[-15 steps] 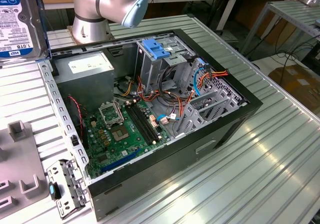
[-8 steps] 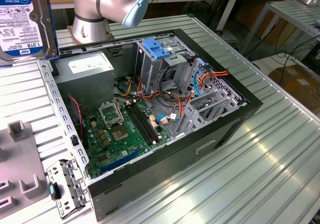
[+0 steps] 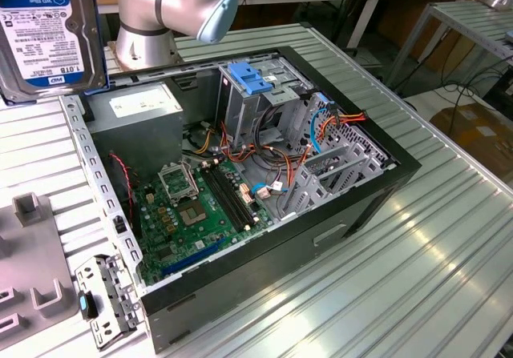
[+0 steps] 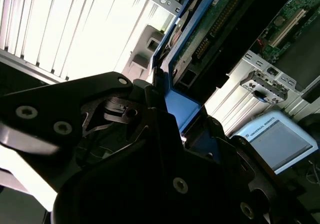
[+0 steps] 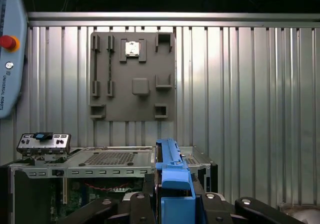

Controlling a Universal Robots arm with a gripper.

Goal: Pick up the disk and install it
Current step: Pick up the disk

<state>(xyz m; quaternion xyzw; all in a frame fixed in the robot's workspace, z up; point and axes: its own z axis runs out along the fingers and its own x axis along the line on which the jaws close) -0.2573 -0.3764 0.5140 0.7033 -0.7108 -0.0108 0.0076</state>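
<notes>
The disk [image 3: 48,34], a silver drive with a blue-and-white label, hangs high at the exterior view's left, above the table and clear of the open computer case [image 3: 264,174]. In the first wrist view its blue carrier rail [image 5: 172,169] stands edge-on between the black fingers [image 5: 150,196], and my gripper [image 5: 175,204] is shut on it. The second wrist view shows the disk's green circuit-board underside [image 4: 210,28] running away from my gripper [image 4: 170,129]. Inside the case stands the grey drive cage with its blue latch bracket [image 3: 252,78].
The arm's base [image 3: 160,14] stands behind the case. A grey power supply [image 3: 140,106], the motherboard [image 3: 200,206] and loose cables [image 3: 321,130] fill the case. A grey fixture board [image 3: 24,246] and a metal bracket [image 3: 104,298] lie at the exterior view's left. A teach pendant [image 5: 7,58] lies on the table.
</notes>
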